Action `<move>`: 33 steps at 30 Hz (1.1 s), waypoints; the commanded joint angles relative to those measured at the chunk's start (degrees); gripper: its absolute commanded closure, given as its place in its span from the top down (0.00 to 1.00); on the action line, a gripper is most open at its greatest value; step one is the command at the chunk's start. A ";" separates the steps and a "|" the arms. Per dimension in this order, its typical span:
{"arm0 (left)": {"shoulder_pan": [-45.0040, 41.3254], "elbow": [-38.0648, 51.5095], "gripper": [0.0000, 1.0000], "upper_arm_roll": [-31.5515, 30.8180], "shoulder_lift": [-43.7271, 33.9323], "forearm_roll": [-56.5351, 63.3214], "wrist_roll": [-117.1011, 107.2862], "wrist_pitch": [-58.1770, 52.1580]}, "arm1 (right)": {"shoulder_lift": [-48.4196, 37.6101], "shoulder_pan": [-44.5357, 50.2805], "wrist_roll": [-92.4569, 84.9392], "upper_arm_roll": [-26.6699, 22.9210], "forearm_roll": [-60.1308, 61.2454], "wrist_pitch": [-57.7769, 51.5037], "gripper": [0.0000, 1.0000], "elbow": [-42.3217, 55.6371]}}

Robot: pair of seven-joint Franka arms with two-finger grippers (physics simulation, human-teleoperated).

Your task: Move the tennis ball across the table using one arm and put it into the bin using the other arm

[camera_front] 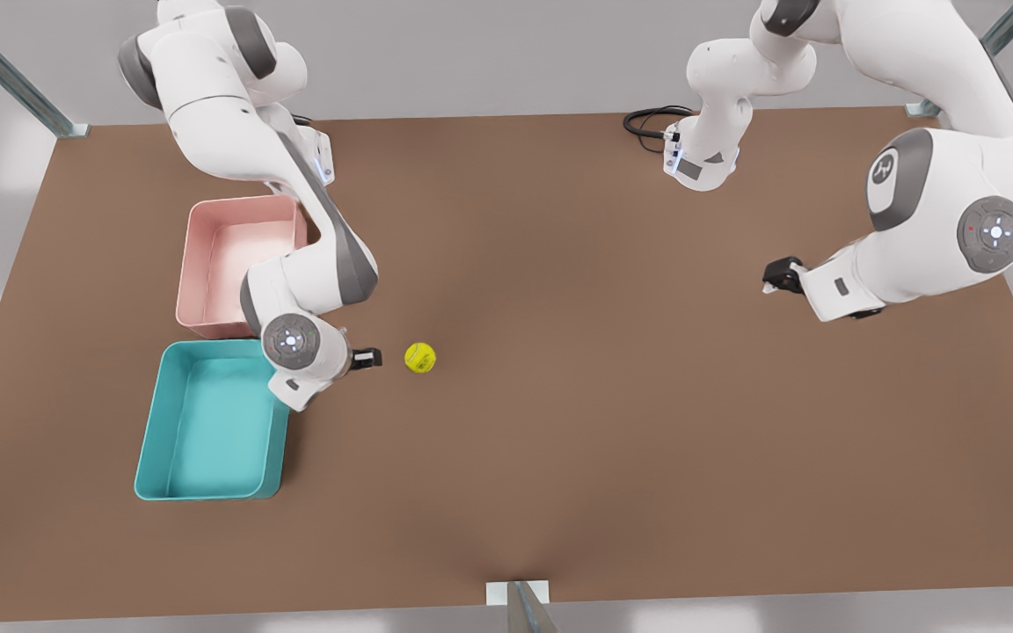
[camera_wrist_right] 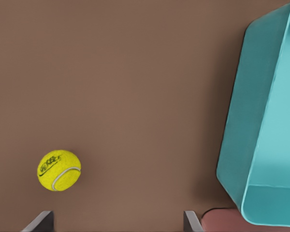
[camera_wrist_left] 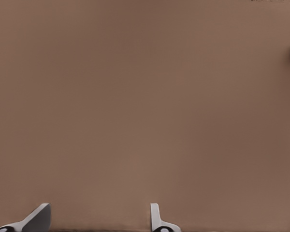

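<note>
The right gripper (camera_front: 372, 358), on the arm at the front view's left, hangs high over the worktop (camera_front: 577, 422) with its wrist bent down and its black fingers (camera_wrist_right: 44, 220) spread wide apart, holding nothing. The left gripper (camera_front: 775, 280), on the arm at the front view's right, waits well apart from it over bare worktop, forearm lying nearly level and pointing toward the middle. Its fingers (camera_wrist_left: 157, 217) also stand wide apart and hold nothing.
</note>
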 commanded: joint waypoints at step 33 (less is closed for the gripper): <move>0.56 0.47 1.00 -0.41 -0.88 -0.87 -30.32 -5.67 | 6.34 8.74 17.75 0.88 1.74 42.10 1.00 -22.46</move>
